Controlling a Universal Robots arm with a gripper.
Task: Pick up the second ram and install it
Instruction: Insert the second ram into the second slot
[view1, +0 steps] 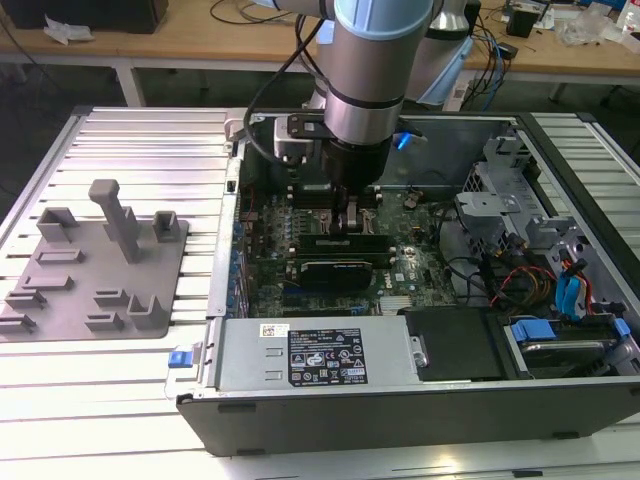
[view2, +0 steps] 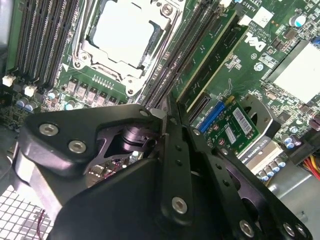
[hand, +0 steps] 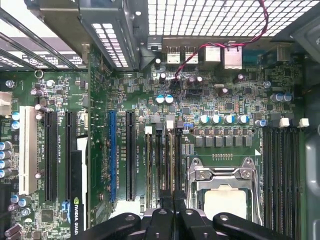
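Across the exterior view, we see a slatted desk (view1: 130, 150) carrying an open computer case (view1: 400, 415). The arm (view1: 365, 60) reaches down into it from the top centre, and a grey fixture tray (view1: 60, 290) sits at centre left, well apart.

Inside the case the motherboard (hand: 65, 100) lies flat. In the first wrist view its CPU socket (hand: 224, 185) sits at lower right, with the black memory slots (hand: 161, 165) just to its left in the frame.

At the upper right of the second wrist view, a green stick with a pale label strip stands on edge in the board. By its shape we take it for the second ram (view2: 212, 52). Its long axis runs from the upper right down toward the frame's centre, parallel to the slots and straight at the pincer (view2: 162, 111). Its near end meets the pincer's black linkage, and we cannot tell whether the two touch.

The pincer's fingers are pressed together, with no gap showing and nothing visible between them. Their tips sit low over the slots beside the socket.
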